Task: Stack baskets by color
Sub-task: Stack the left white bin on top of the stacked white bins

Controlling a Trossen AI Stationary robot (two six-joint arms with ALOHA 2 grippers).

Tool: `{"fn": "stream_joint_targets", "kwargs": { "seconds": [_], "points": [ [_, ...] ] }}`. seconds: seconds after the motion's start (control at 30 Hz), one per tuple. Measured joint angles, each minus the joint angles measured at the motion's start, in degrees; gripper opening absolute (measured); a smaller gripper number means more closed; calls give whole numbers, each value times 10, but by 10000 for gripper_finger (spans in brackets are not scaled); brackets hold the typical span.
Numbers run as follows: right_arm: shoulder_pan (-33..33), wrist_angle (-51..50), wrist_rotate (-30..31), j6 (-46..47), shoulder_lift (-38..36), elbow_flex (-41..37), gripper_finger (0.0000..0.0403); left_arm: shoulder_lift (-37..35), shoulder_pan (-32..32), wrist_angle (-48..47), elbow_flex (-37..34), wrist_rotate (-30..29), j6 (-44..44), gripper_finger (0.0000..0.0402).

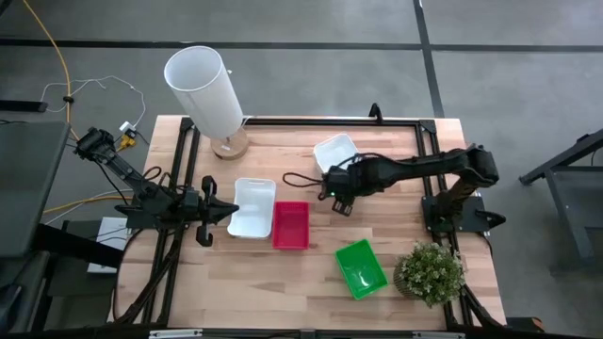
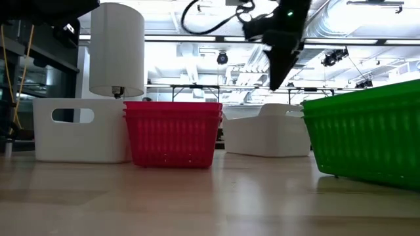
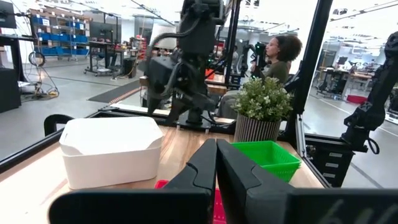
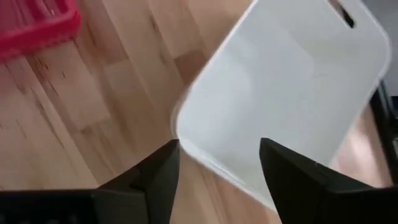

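Two white baskets stand on the table: one (image 1: 336,151) at the far middle and one (image 1: 253,207) at the left. A red basket stack (image 1: 291,225) sits beside the left one, its nested rims (image 2: 172,108) showing in the low view. A green basket (image 1: 361,267) stands near the front. My right gripper (image 4: 217,158) hangs open above the near rim of the far white basket (image 4: 280,93), clear of it (image 2: 279,65). My left gripper (image 3: 216,162) is shut, level, just left of the left white basket (image 3: 112,149).
A tall white cylinder (image 1: 205,89) stands at the far left corner and a potted plant (image 1: 431,273) at the near right. A black cable loop (image 1: 297,177) sticks out from my right wrist. A person (image 3: 280,53) sits beyond the table.
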Motion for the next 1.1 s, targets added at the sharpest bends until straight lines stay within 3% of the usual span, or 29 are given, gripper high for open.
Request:
{"fn": "stream_joint_targets", "kwargs": {
  "seconds": [0.17, 0.3, 0.43, 0.53, 0.63, 0.73, 1.1],
  "points": [
    [43, 24, 2, 46, -86, -95, 207, 0, 0, 0, 0, 0, 0, 0],
    [85, 119, 12, 107, -181, -220, 202, 0, 0, 0, 0, 0, 0, 0],
    [129, 348, 64, 80, -267, -324, 202, 0, 1, 4, 0, -7, 2, 0],
    [156, 612, 117, -31, -304, -402, 202, 0, 2, 4, 0, -11, 2, 0],
    [167, 854, 119, -158, -308, -468, 202, 0, 1, 4, 0, -11, 2, 0],
    [164, 986, 108, -221, -306, -501, 202, 0, 1, 3, 0, -11, 2, 0],
    [153, 979, 98, -220, -305, -512, 202, 0, 2, 2, 0, -11, 4, 0]
  ]
}}
